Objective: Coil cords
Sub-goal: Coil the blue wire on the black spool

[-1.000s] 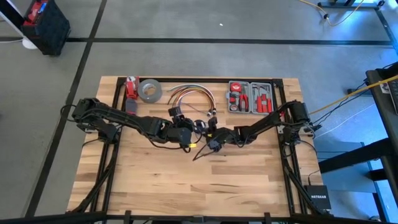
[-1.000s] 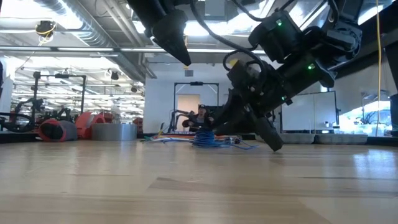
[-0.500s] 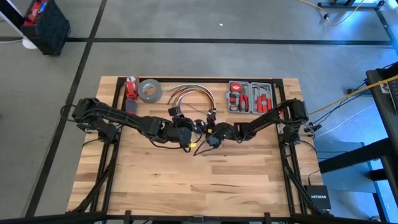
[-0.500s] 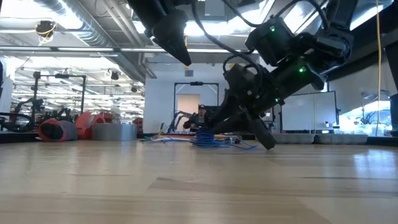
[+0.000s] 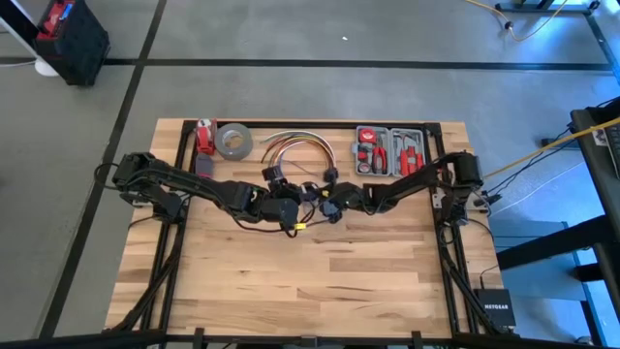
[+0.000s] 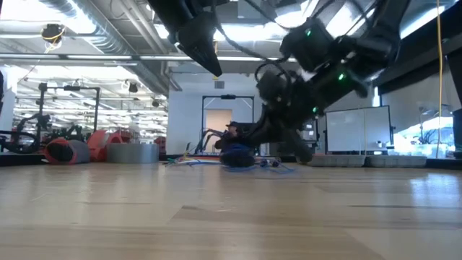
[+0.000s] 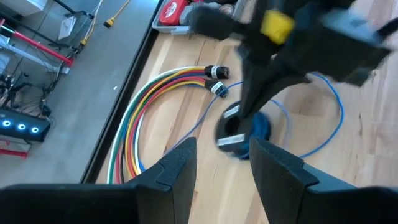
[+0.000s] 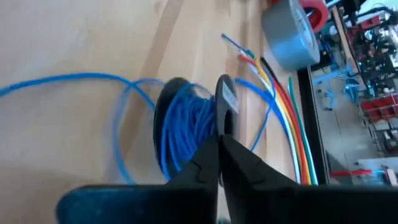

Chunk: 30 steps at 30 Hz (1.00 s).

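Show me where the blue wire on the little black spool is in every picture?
High view: the blue wire hardly shows, mid-table between both arms.
Low view: blue bundle on the table, under the dark arm.
Left wrist view: blue loops around the spool, beyond the left gripper.
Right wrist view: wound wire just past the right gripper.
Shared landmark: the coloured cables beside it.

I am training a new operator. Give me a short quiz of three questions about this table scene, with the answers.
1. True or false: the jaws of the right gripper stand wide open.
2. Which thing lies nearest the blue cord? A: tape roll. B: coloured cable bundle. C: tool case.
3. Fill in: the jaws of the left gripper are ____.

Key: 1 false, they are shut. 2 B. 3 open.
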Motion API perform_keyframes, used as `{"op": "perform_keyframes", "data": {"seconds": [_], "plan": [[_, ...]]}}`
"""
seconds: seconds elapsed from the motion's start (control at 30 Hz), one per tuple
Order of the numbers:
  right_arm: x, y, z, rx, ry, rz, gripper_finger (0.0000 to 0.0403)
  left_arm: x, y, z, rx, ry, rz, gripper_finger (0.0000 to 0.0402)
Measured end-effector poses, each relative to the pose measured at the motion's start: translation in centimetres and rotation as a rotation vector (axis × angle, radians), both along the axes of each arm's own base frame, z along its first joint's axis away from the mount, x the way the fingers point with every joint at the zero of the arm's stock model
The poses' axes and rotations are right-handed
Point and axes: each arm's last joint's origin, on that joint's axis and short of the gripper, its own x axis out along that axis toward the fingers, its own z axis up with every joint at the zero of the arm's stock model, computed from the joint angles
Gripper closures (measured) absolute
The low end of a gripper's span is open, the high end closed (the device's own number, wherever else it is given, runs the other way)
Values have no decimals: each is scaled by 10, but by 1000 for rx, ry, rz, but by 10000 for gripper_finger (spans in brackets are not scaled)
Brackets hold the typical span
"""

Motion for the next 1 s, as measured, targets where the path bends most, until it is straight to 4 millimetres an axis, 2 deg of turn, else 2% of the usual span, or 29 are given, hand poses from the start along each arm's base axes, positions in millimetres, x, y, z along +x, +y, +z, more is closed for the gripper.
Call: {"op": "perform_keyframes", "data": {"seconds": [0.17,0.37,0.47,0.6,0.8,0.87,1.0], "plan": [[-12,7,47,117,-101,14,397,0,0,0,2,4,-3,260],[-41,9,104,271,-205,16,399,0,-6,0,10,4,-29,260],[-55,12,126,368,-279,66,399,3,-10,3,23,-22,-65,260],[-69,14,126,438,-297,118,400,7,-13,7,38,-60,-105,260],[-75,12,108,422,-281,78,401,10,-8,8,20,-74,-114,260],[-77,12,105,417,-274,69,401,10,-4,1,16,-75,-121,260],[-78,12,102,415,-266,65,401,13,8,-19,-70,-81,-240,260]]}}
